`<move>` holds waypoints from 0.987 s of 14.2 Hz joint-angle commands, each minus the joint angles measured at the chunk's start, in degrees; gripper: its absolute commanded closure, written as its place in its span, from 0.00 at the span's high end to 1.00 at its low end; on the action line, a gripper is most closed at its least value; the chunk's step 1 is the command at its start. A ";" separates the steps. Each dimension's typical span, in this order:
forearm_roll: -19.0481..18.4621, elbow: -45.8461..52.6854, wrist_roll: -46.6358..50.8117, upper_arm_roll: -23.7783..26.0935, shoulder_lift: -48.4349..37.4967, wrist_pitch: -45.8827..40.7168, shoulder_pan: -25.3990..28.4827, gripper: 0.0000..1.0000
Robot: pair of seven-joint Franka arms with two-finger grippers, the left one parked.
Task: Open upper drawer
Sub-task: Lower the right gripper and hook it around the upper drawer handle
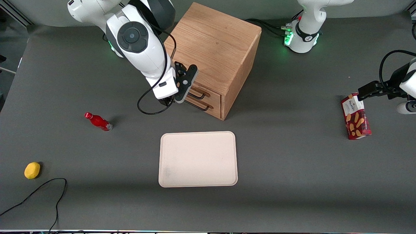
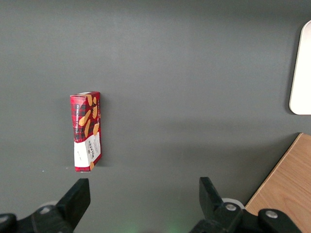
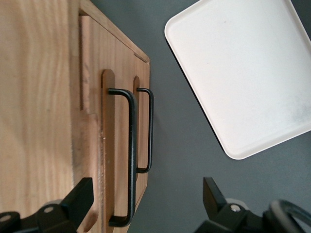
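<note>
Oak cabinet [image 1: 211,48] stands on the grey table [image 1: 292,162], farther from the front camera than the cream tray [image 1: 198,159]. Its upper drawer [image 1: 208,92] sits shut, flush in the cabinet front, with its black wire handle [image 3: 130,155] sticking out just above the matching handle of the bottom drawer [image 1: 211,109]. The gripper [image 1: 177,97] hovers right in front of the cabinet well above the upper handle, its fingers [image 3: 77,199] spread wide and holding nothing; the wrist view shows that handle in the gap between them, not yet touched. A red bottle [image 1: 98,121] lies toward the working arm's end of the table from the cabinet, a yellow lemon [image 1: 32,170] farther that way and nearer the camera. A biscuit box [image 1: 355,116] lies well off toward the parked arm's end.
</note>
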 commanded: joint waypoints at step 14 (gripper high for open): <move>-2.03 -8.86 -0.26 0.09 -0.29 9.54 0.64 1.00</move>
